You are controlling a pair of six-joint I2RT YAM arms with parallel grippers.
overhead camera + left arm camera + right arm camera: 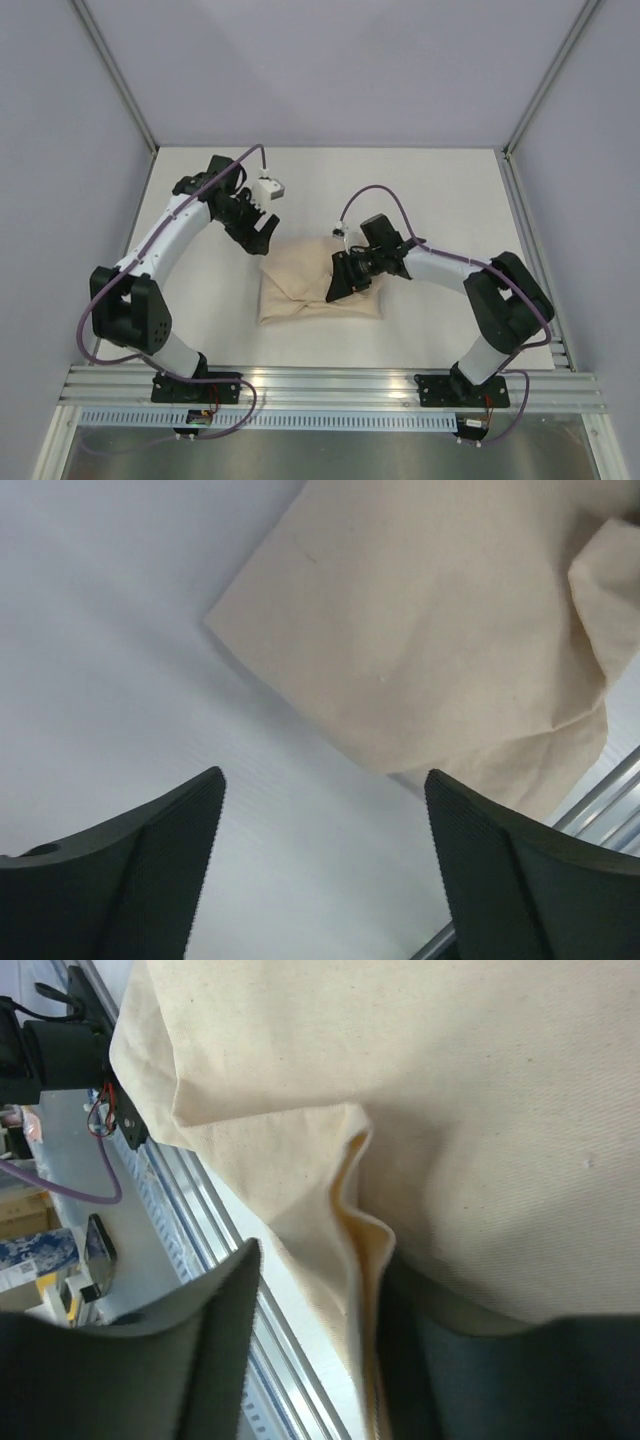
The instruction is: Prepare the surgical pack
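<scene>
The surgical pack (pixel 300 290) is a beige cloth bundle, folded shut, lying mid-table; whatever is inside it is hidden. My left gripper (pixel 262 236) hovers just off the bundle's far left corner, over bare table. In the left wrist view its jaws (pixel 325 810) stand wide apart with nothing between them, and the cloth (pixel 440 630) lies ahead of them. My right gripper (pixel 340 282) rests on top of the bundle near its middle. Its jaws (pixel 325 1260) are apart, and a raised fold of cloth (pixel 365 1220) stands between them against the right finger.
The white table (pixel 420 190) is bounded by grey walls at the back and both sides. An aluminium rail (pixel 330 385) runs along the near edge, close to the bundle's front edge, and shows in the right wrist view as rail slots (pixel 200 1210).
</scene>
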